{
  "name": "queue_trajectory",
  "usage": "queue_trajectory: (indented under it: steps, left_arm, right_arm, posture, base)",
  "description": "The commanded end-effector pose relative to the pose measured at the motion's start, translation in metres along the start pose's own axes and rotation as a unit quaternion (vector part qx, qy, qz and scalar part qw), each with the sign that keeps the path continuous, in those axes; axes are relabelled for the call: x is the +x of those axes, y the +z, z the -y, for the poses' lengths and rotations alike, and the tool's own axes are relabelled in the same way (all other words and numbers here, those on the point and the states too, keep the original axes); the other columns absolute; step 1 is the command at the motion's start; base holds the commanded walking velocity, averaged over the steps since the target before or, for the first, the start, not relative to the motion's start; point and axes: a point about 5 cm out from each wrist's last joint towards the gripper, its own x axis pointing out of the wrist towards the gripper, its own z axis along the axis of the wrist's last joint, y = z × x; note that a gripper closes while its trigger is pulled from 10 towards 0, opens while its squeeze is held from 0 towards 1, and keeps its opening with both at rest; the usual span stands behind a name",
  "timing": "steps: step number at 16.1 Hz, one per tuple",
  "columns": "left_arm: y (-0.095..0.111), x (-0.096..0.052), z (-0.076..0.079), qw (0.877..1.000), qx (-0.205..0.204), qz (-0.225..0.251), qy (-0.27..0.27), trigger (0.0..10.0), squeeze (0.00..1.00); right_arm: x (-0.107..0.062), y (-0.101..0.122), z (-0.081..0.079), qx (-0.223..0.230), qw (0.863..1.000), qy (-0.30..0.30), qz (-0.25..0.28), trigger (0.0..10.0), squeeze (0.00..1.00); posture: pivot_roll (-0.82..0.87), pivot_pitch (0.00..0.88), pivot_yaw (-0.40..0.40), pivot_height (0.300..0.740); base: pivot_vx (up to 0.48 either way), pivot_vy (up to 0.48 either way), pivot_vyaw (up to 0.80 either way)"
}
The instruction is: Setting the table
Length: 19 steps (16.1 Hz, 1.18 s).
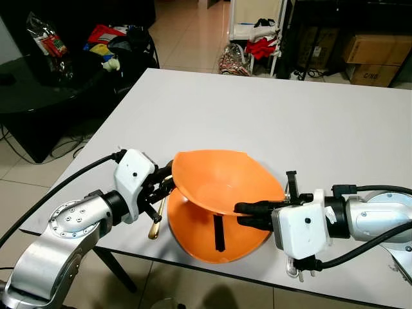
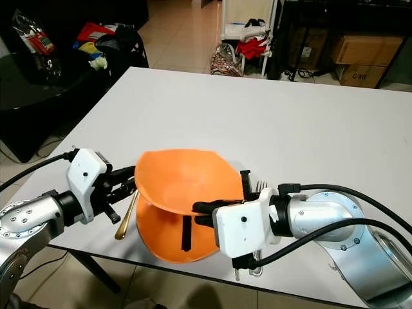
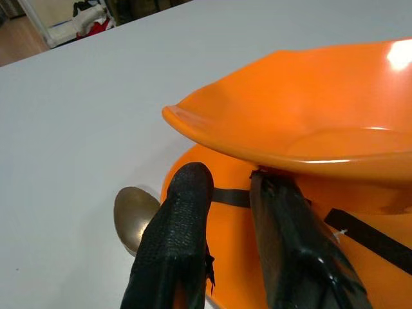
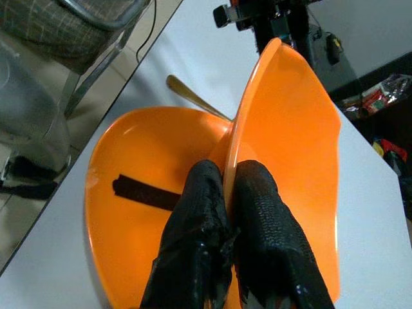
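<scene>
1. Table (image 1: 270, 116) carries an orange plate (image 1: 212, 241) at its near edge.
2. Orange bowl (image 1: 222, 183) hangs tilted above the plate; level it before lowering.
3. Right end effector (image 1: 248, 215) pinches the bowl's rim.
4. Left end effector (image 3: 225, 212), fingers spread, sits beside the spoon (image 1: 155, 225).

Hardly any legible txt anywhere; print on cardboard box (image 1: 373, 76) in bkgd reads roughly "C/NO".
</scene>
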Motion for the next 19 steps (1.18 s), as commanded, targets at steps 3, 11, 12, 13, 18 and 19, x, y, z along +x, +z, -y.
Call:
queue_trajectory:
  steps: [3,11,12,13,18,19]
  left_arm:
    - [0.0019,-0.0002,-0.0008,1.000,0.007,0.002,0.001,10.0,0.00]
    - [0.0022,-0.0017,0.0001,1.000,0.006,0.001,0.001,10.0,0.00]
    - [0.0021,-0.0027,0.0009,1.000,0.005,0.000,0.001,10.0,0.00]
    - [0.0019,-0.0033,0.0010,1.000,0.004,0.000,0.001,10.0,0.00]
    - [0.0019,-0.0030,0.0008,1.000,0.004,0.001,0.006,10.0,0.00]
    - [0.0019,-0.0028,0.0006,1.000,0.005,0.001,0.006,10.0,0.00]
  right_arm:
    - [0.0015,0.0043,-0.0064,-0.009,0.999,0.036,0.007,10.0,0.00]
    - [0.0036,0.0062,-0.0078,0.003,0.999,0.051,0.018,10.0,0.62]
    - [0.0035,0.0056,-0.0075,0.005,0.998,0.053,0.018,10.0,0.73]
    - [0.0037,0.0051,-0.0075,0.007,0.998,0.053,0.019,10.0,0.78]
    - [0.0071,-0.0004,-0.0098,0.007,0.998,0.054,0.017,10.0,0.81]
    - [0.0077,-0.0019,-0.0104,0.008,0.998,0.051,0.018,10.0,0.81]
  posture:
    - [-0.04,0.000,0.043,0.740]
    - [-0.03,0.000,0.032,0.740]
    - [-0.03,0.000,0.029,0.740]
    - [-0.03,0.000,0.027,0.740]
    - [-0.02,0.000,0.023,0.740]
    - [-0.03,0.000,0.025,0.740]
  base:
    - [0.000,0.000,0.00]
    - [0.000,0.000,0.00]
    - [0.000,0.000,0.00]
    - [0.000,0.000,0.00]
    - [0.000,0.000,0.00]
    - [0.000,0.000,0.00]
